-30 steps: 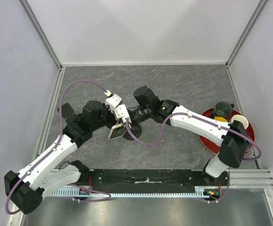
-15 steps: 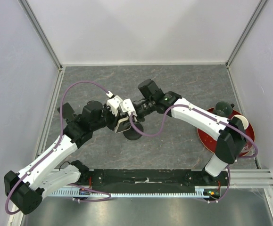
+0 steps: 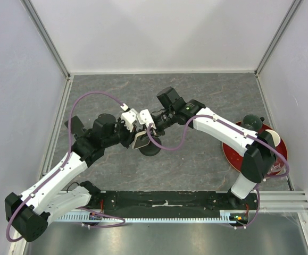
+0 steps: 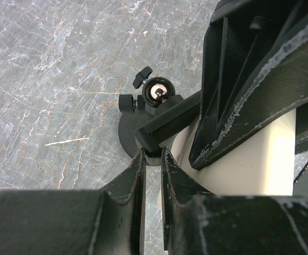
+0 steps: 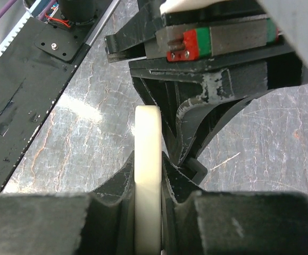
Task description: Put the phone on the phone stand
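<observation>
The cream phone [image 3: 140, 140] is held edge-on in my right gripper [image 3: 146, 133], which is shut on it; in the right wrist view the phone [image 5: 147, 133] stands upright between the fingers of that gripper [image 5: 148, 164]. The black phone stand [image 3: 151, 150] sits mid-table directly under the phone. My left gripper [image 3: 132, 139] is shut on the stand's black cradle arm [image 4: 161, 119], and its tips [image 4: 152, 154] pinch that arm. The stand's ball joint [image 4: 158, 91] and round base [image 4: 126, 139] show behind it. The phone [image 4: 249, 164] sits just right of the arm, touching or nearly touching the cradle.
A red plate [image 3: 238, 159] at the right edge carries a dark green cup [image 3: 251, 123] and a white piece [image 3: 271, 135]. A black rail [image 3: 164, 202] runs along the near edge. Enclosure walls stand on three sides.
My right gripper carried the phone to the right onto the stand. My left gripper barely moved and now clamps the stand's arm.
</observation>
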Robot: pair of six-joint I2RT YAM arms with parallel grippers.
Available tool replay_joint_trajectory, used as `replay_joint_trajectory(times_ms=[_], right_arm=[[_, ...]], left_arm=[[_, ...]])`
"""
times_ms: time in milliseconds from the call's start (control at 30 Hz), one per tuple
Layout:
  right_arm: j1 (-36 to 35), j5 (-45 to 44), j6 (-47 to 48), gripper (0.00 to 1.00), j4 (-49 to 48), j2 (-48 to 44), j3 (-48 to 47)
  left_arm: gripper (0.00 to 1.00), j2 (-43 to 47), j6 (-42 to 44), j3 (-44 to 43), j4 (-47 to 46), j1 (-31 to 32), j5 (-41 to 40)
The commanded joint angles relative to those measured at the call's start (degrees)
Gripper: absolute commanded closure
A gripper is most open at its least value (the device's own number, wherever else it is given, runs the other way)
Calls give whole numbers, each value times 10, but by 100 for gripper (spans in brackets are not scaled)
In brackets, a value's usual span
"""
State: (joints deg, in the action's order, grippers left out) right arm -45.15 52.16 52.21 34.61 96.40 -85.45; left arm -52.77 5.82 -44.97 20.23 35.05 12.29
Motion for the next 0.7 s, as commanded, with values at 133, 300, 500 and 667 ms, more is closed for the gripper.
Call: replay_joint_trajectory(times_ms=[133,300,500,667], right_arm=[[13,-82,44,100,-48,-13,-21],[10,-78,56,100,-21,-1,-41],[8,-74,74,100,4,7,-63],[9,-78,91,100,34,12,-79]], left_arm=[[98,-2,18,-12,15,9,48],[98,-35,21,-50,46,10,48],[98,-88,80,-118,104,10,53],[98,-102,129,-103,95,9,53]])
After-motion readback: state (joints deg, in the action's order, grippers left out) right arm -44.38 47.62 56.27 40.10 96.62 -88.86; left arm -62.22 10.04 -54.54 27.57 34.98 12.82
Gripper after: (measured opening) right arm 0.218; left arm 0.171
